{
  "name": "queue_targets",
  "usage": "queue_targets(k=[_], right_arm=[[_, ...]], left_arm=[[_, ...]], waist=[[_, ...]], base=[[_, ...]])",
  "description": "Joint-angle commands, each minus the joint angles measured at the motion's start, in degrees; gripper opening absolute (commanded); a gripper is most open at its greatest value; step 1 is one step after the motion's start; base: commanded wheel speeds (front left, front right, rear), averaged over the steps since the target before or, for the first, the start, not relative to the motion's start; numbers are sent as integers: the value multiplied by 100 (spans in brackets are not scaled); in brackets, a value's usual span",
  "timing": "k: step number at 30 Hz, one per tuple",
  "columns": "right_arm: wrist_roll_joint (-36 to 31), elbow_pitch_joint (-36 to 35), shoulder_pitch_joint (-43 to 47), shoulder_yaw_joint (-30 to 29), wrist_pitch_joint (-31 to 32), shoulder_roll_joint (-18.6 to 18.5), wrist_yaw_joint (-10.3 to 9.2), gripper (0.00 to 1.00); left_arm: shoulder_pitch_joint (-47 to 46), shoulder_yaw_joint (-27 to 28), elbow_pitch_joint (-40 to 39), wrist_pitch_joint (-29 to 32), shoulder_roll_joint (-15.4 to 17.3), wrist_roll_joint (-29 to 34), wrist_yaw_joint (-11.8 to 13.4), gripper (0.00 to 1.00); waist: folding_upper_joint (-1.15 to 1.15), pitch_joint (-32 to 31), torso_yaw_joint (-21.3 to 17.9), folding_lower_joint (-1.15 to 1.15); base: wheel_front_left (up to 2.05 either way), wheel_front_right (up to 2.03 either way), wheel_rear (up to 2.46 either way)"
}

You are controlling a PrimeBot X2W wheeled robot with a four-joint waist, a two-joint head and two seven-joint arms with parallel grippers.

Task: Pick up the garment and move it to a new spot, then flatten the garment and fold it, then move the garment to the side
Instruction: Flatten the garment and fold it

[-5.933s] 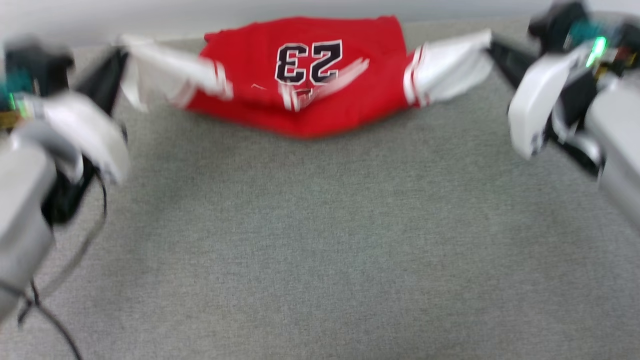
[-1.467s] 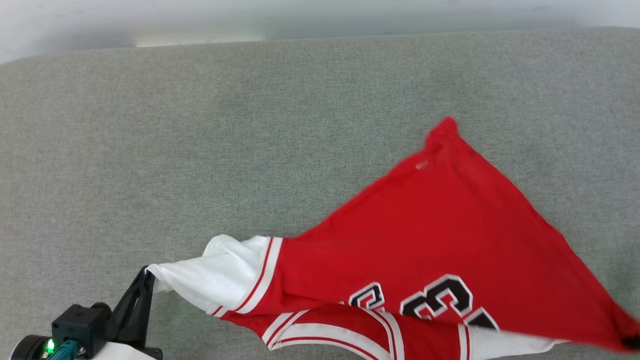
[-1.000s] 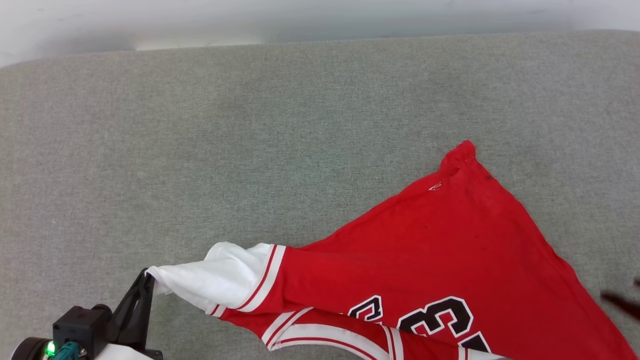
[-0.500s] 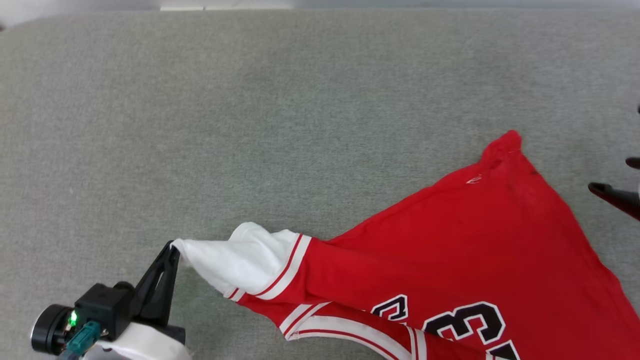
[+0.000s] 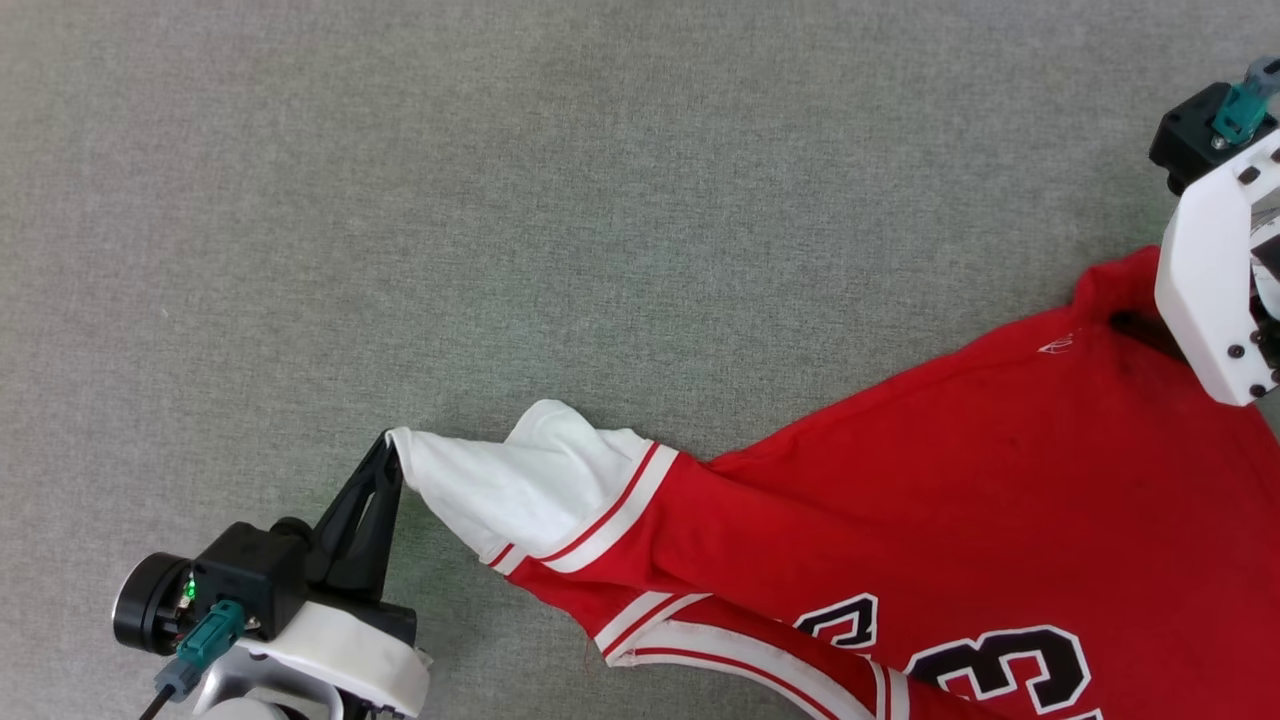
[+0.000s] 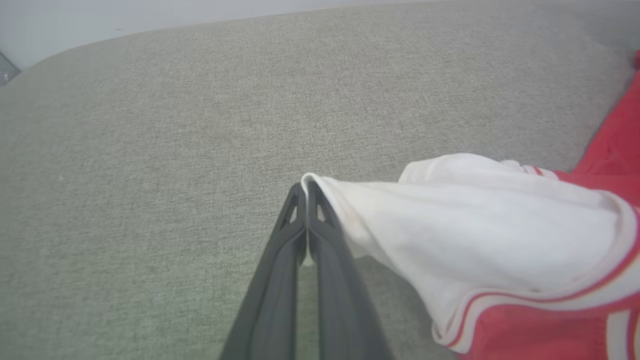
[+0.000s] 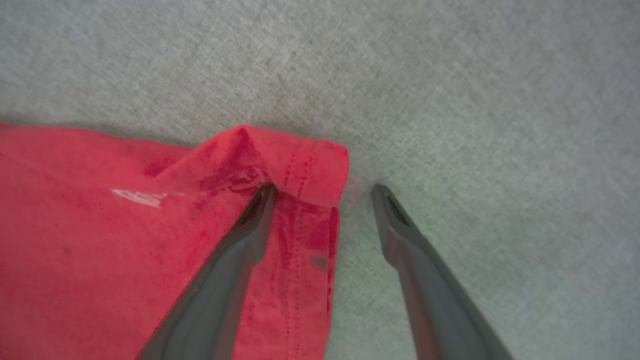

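The garment (image 5: 950, 480), red with a white sleeve (image 5: 530, 490) and part of a black-and-white number, lies spread over the lower right of the head view. My left gripper (image 5: 392, 452) is shut on the tip of that sleeve, which stretches taut from it; the left wrist view shows the gripper (image 6: 305, 189) pinching the sleeve's edge (image 6: 475, 220). My right gripper (image 7: 322, 192) stands open over the garment's red hem corner (image 7: 300, 160), one finger on the cloth, the other on the grey surface. In the head view its white housing (image 5: 1210, 270) covers that corner.
Everything rests on a wide grey fabric surface (image 5: 500, 200). Its far rounded edge and a pale wall (image 6: 100, 20) show at the top of the left wrist view. A black cable (image 5: 160, 705) trails from the left wrist.
The head camera has tilted down, shifting the whole picture. My right arm has come in from the right edge to stand over the hem corner. The left gripper keeps its hold on the sleeve.
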Motion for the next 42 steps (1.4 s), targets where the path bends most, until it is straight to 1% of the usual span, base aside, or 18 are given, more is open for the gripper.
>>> queue_targets(k=[1,3,5,6,7,11,18,24,27,30,35,39,42], right_arm=[[25,89,-30,85,-55,56,-2,100],[102,278,82,319,-204,119,-2,100],[160,426,183,613,-228,70,-2,100],[169,466,198,742,-258,30,-2,89],[187,477,193,808,-365,3,-2,0],[351,487,-15,819,-937,6,-2,0],[649,265,-345,848,-1932,-119,-3,0],[720,37,-583,911,-2682,-176,-3,0],[721,-22,-780,874,-3032,-140,-3,0],[652,-28,-1024,732,-3387,-75,-3,0],[518,74,-1487,494,-3750,27,-3,0],[312,254,-1999,245,-3987,243,-3,0],[95,449,-2392,83,-4149,447,-3,0]], left_arm=[[-84,-15,23,-27,-44,30,-14,0],[-116,-27,56,-31,-53,36,-30,0],[-167,-40,92,-28,-62,51,-42,0],[-192,-47,106,-25,-66,60,-45,0],[-204,-49,111,-20,-74,64,-54,0],[-201,-39,132,-23,-47,74,-45,0],[-399,93,39,54,189,136,-39,0],[-929,331,-100,178,375,192,-81,0],[-1366,403,-140,286,444,275,-165,0],[-1942,504,-90,417,508,333,-320,0],[-3126,600,71,690,559,428,-702,0],[-4227,681,278,897,483,504,-976,0],[-5038,666,545,995,338,591,-1186,0]], waist=[[0,74,50,-1],[0,114,54,-1],[0,121,36,-1],[0,111,19,-1],[0,92,-1,-1],[0,-97,-109,-1],[0,-663,-318,-1],[0,-1025,-561,-1],[0,-1070,-684,-1],[0,-1041,-785,-1],[0,-841,-893,-1],[0,-594,-974,-1],[0,-410,-1009,-1]], base=[[0,0,0],[0,0,0],[0,0,0],[0,0,0],[0,0,0],[0,0,0],[0,0,0],[0,0,0],[0,0,0],[0,0,0],[0,0,0],[0,0,0],[0,0,0]])
